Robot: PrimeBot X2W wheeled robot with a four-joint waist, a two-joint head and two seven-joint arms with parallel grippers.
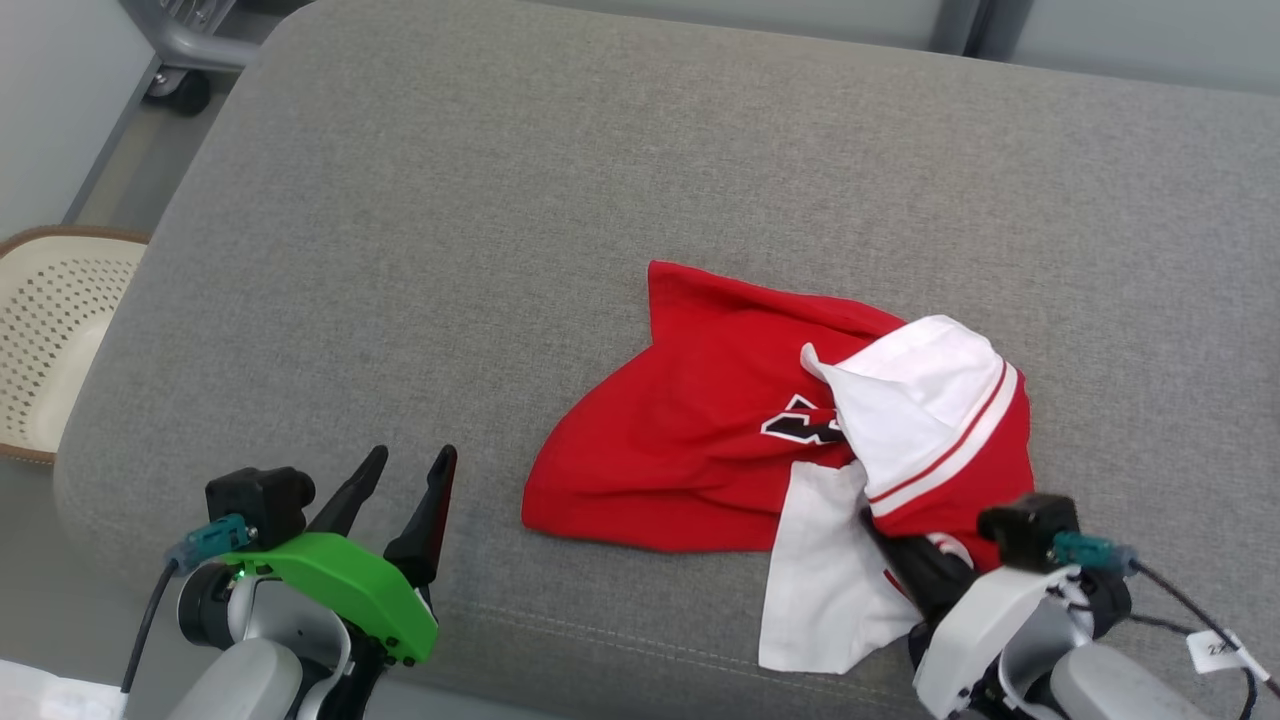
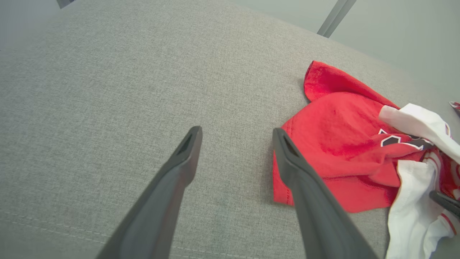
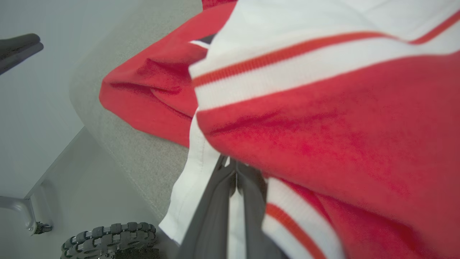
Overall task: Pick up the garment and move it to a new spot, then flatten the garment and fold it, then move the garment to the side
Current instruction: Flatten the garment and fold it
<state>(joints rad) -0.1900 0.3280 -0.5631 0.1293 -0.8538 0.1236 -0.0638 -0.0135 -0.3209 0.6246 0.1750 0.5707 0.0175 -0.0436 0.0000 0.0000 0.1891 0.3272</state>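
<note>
A red and white garment (image 1: 700,430) lies crumpled on the right half of a grey cushion (image 1: 500,200), one white part reaching toward the near edge. My right gripper (image 1: 885,540) is at the garment's near right corner. In the right wrist view its fingers (image 3: 215,201) are pressed together, their tips tucked under a red fold of the garment (image 3: 323,126), so it is shut on the cloth. My left gripper (image 1: 412,458) hovers open over bare cushion to the left of the garment (image 2: 341,144). Nothing lies between its fingers (image 2: 179,162).
A cream perforated basket (image 1: 50,340) stands on the floor at the left of the cushion. A wheeled metal frame (image 1: 185,60) is at the far left corner. The cushion's near edge (image 1: 600,640) runs just in front of both grippers. The cushion's left and far parts are bare.
</note>
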